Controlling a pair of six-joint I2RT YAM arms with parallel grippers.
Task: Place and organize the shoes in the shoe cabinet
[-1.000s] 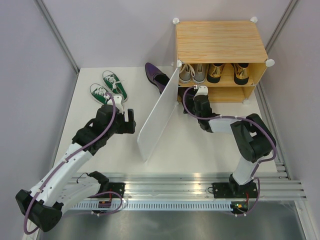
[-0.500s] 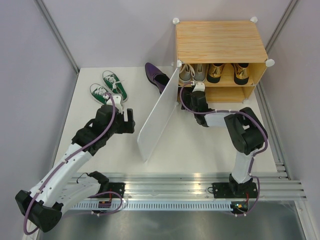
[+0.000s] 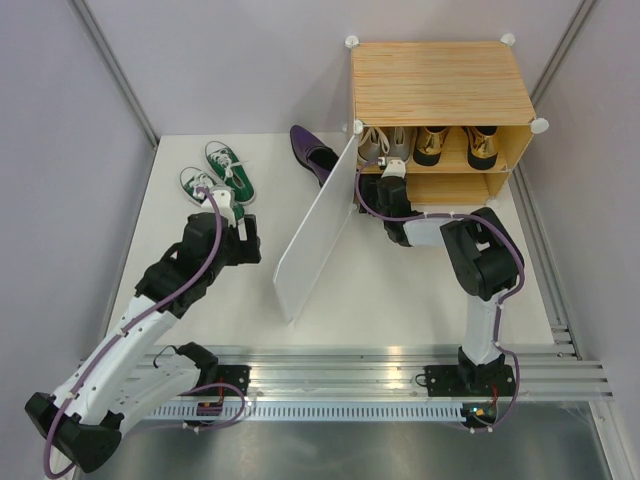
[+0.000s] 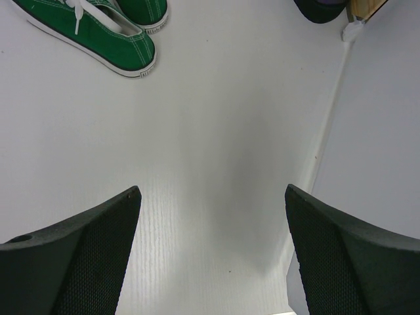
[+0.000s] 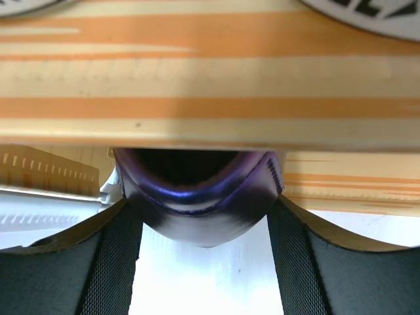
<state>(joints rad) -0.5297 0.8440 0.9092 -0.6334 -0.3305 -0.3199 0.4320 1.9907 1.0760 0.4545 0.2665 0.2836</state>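
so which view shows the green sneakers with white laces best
The top external view: both green canvas sneakers with white laces show nearly whole, side by side. The left wrist view crops them at its top edge. The right wrist view shows none of them.

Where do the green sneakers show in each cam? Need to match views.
Top external: green sneakers at far left on the table, side by side.
Left wrist: top left corner, partly cut off.
Right wrist: not in it; only a purple shoe in the jaws of the right gripper.
Shared landmark: the shoe cabinet; its corner is at top right in left wrist, and its shelf edge runs across right wrist.
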